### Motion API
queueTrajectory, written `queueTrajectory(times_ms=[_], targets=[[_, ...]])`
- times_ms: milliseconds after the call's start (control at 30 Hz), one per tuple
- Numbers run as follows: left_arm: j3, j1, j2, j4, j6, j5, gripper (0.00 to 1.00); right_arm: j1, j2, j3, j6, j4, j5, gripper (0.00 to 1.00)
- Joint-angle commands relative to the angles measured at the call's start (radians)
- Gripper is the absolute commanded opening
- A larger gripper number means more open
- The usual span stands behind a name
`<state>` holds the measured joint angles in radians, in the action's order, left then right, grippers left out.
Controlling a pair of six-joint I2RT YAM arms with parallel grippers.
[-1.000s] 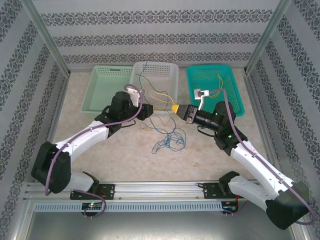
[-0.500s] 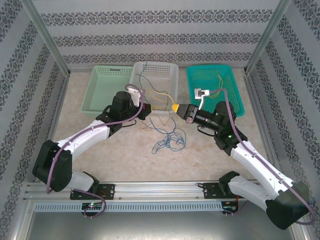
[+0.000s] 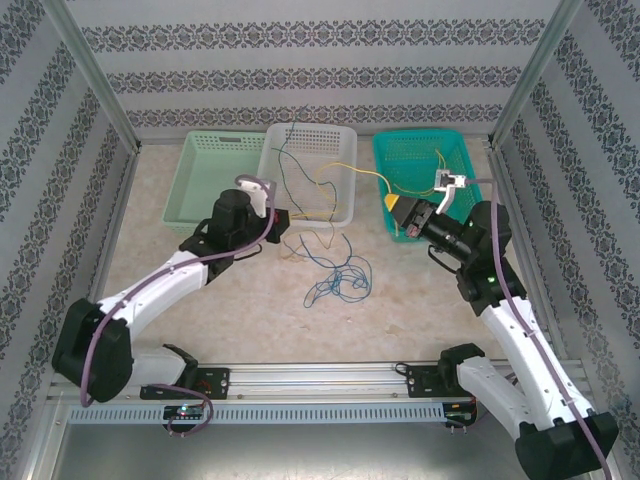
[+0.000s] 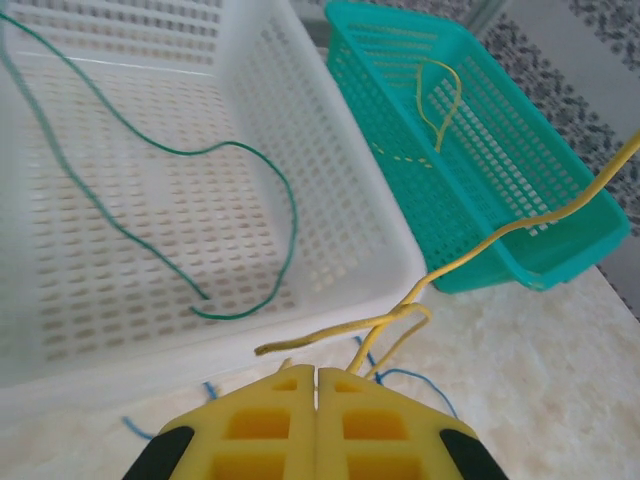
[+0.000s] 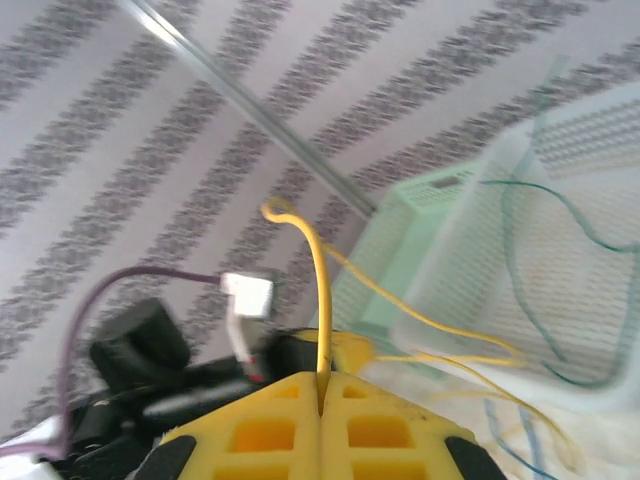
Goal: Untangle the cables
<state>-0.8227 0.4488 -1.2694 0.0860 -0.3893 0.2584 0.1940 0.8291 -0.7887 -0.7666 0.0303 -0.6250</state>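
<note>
The yellow cable point(image 5: 321, 320) stretches left to right: the right gripper point(image 5: 320, 378) pinches its right end, while the left gripper point(image 4: 317, 372), shut tight, sits at its left loop, hold unclear.

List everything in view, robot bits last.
baskets: 3; light green basket, white basket, teal basket; in a row at the far side of the table
green cables: 2, green, in the white basket
blue cables: a tangle, blue, on the table in front of the white basket
long yellow cable: 1, yellow, strung between both grippers
loose yellow cable: 1, yellow, in the teal basket
left gripper: 1, yellow, shut on the long yellow cable
right gripper: 1, yellow, shut on the long yellow cable
</note>
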Motion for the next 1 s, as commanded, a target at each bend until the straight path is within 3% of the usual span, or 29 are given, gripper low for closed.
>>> queueTrajectory(times_ms=[0,133,300,433,767,967], targets=[[0.042,-0.04,0.087,-0.045,0.022,-0.094,0.0,-0.084,0.03,-0.021,0.165,-0.268,-0.053,0.0],[0.07,-0.067,0.18,-0.08,0.017,-0.154,0.0,-0.178,0.037,0.019,0.191,-0.323,-0.091,0.0],[0.106,-0.09,0.261,-0.091,-0.005,-0.241,0.0,-0.209,0.05,-0.041,0.382,-0.613,0.125,0.0],[0.133,-0.117,0.297,-0.094,-0.034,-0.265,0.0,-0.277,0.052,-0.033,0.411,-0.652,0.166,0.0],[0.188,-0.185,0.389,-0.112,-0.111,-0.322,0.0,-0.273,0.083,-0.072,0.511,-0.754,0.387,0.0],[0.191,-0.191,0.373,-0.06,-0.115,-0.236,0.0,-0.225,0.08,-0.054,0.504,-0.702,0.239,0.0]])
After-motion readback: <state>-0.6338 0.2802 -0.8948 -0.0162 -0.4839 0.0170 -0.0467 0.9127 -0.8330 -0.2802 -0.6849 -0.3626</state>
